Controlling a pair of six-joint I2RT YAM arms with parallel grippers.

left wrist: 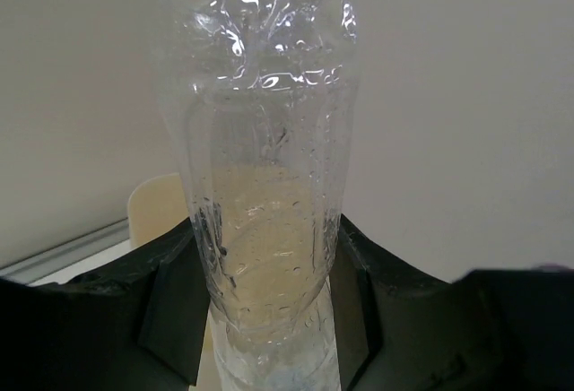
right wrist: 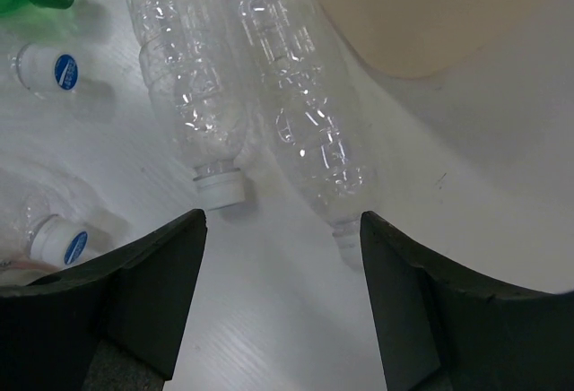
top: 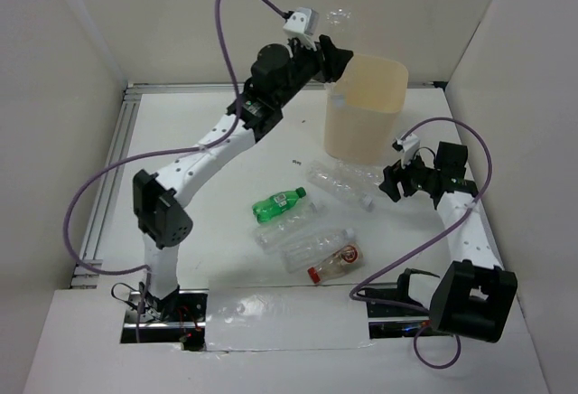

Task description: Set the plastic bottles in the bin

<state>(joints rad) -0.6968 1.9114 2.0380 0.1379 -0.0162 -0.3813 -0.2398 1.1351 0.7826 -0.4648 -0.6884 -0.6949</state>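
Lab test cell, white panel walls [top: 63, 69], aluminium rail [top: 107, 186], cabled robot arms [top: 208, 154]

Bright, even overhead light; soft shadows, glare on the clear bottle [left wrist: 260, 185].

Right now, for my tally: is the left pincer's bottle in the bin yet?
Out: clear bottle is clamped in the left pincer, outside the bin.

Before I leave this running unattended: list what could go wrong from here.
1. The left gripper holds a clear bottle high near the left rim of the bin, seemingly not over its middle. Released there, the bottle could bounce off the rim and land outside.
2. The right gripper hangs open over two clear bottles lying close together. Closing might catch both or send one rolling.
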